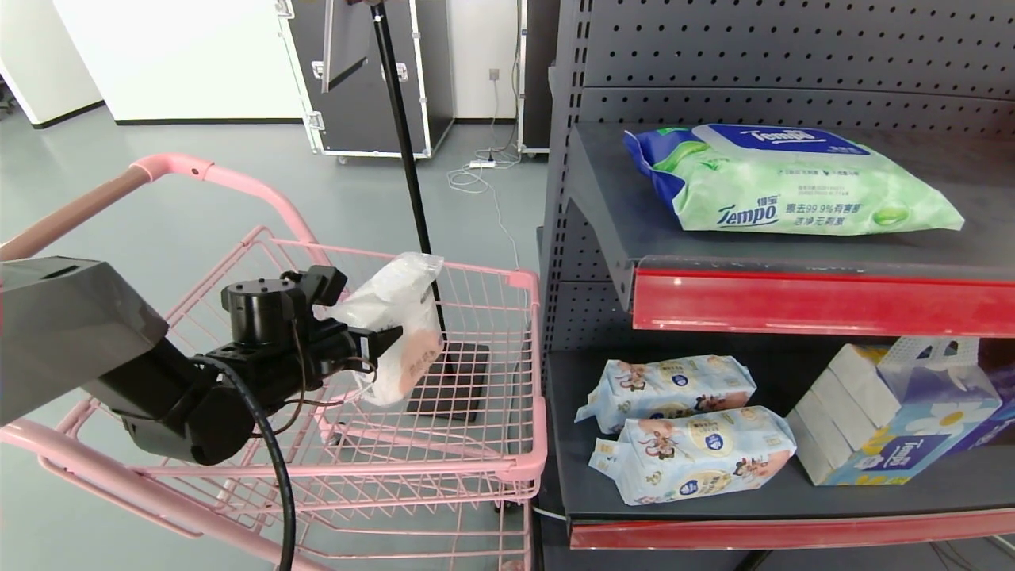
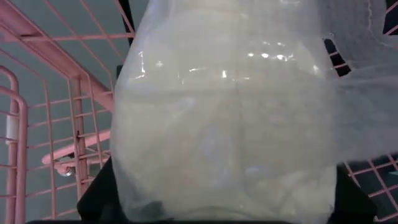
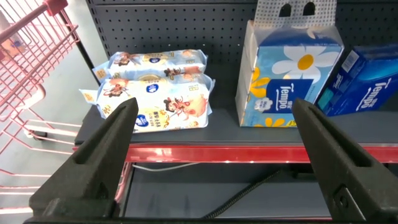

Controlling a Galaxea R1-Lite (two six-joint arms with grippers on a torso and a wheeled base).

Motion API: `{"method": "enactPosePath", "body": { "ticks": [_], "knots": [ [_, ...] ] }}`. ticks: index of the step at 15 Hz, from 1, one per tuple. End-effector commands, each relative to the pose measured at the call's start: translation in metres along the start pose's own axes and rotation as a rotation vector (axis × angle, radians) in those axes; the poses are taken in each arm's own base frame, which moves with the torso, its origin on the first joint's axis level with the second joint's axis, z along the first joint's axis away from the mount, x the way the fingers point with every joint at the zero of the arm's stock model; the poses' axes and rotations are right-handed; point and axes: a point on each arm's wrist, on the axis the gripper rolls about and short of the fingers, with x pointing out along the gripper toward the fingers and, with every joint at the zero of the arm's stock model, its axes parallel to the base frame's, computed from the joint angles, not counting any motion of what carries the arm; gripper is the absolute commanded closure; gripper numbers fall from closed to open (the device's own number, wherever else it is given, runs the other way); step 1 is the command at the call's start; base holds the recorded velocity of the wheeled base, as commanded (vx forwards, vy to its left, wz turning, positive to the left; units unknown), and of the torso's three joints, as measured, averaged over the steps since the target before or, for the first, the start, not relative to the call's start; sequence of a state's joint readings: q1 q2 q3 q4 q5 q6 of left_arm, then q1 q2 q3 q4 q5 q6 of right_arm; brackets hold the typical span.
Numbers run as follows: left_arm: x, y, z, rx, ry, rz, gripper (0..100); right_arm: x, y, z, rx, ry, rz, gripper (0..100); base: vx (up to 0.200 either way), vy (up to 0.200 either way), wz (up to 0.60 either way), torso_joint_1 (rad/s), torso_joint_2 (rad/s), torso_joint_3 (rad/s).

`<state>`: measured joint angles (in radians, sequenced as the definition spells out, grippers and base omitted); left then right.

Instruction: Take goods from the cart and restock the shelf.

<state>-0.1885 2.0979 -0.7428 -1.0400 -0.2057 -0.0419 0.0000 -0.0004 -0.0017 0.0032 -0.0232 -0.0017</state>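
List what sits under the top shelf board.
Two pale blue packs lie one in front of the other, with a blue tissue bundle beside them and a dark blue pack past it. Anything behind the bundle is covered.

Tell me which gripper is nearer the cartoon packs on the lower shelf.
Right. The right gripper faces the cartoon packs, jaws open; the left gripper holds a bag over the cart.

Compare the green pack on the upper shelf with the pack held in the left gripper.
The green pack lies flat on the upper shelf; the held pack hangs roughly upright above the cart, clamped in the left gripper. The green pack is green, white and blue; the held pack is pale, whitish with a peach patch. The green pack looks broader than the held pack. Both are soft, plastic-wrapped packs.
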Motion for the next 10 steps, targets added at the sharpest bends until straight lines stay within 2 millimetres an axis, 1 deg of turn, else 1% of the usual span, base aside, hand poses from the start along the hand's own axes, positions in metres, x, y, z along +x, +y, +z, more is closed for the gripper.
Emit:
{"method": "enactPosePath", "body": {
  "ticks": [1,2,3,4,5,6,7,8,9,10],
  "knots": [
    [-0.035,0.001,0.041,0.011,-0.114,0.02,100,0.0,0.0,0.0,0.0,0.0,0.0,0,0.0,0.0,0.0,0.0,0.0,0.0],
    [-0.042,0.0,0.05,0.014,-0.14,0.02,100,0.0,0.0,0.0,0.0,0.0,0.0,0,0.0,0.0,0.0,0.0,0.0,0.0],
    [-0.057,0.002,0.066,0.022,-0.192,0.032,100,0.0,0.0,0.0,0.0,0.0,0.0,0,0.0,0.0,0.0,0.0,0.0,0.0],
    [-0.06,0.002,0.069,0.025,-0.203,0.031,100,0.0,0.0,0.0,0.0,0.0,0.0,0,0.0,0.0,0.0,0.0,0.0,0.0],
    [-0.086,-0.004,0.09,0.034,-0.258,0.035,100,0.0,0.0,0.0,0.0,0.0,0.0,0,0.0,0.0,0.0,0.0,0.0,0.0],
    [-0.106,-0.008,0.101,0.022,-0.281,0.034,100,0.0,0.0,0.0,0.0,0.0,0.0,0,0.0,0.0,0.0,0.0,0.0,0.0],
    [-0.131,-0.012,0.113,-0.013,-0.304,0.04,100,0.0,0.0,0.0,0.0,0.0,0.0,0,0.0,0.0,0.0,0.0,0.0,0.0],
    [-0.161,-0.017,0.122,-0.034,-0.322,0.05,100,0.0,0.0,0.0,0.0,0.0,0.0,0,0.0,0.0,0.0,0.0,0.0,0.0],
    [-0.193,-0.021,0.127,-0.042,-0.332,0.066,100,0.0,0.0,0.0,0.0,0.0,0.0,0,0.0,0.0,0.0,0.0,0.0,0.0],
    [-0.212,-0.023,0.128,-0.046,-0.331,0.068,100,0.0,0.0,0.0,0.0,0.0,0.0,0,0.0,0.0,0.0,0.0,0.0,0.0]
  ]
}}
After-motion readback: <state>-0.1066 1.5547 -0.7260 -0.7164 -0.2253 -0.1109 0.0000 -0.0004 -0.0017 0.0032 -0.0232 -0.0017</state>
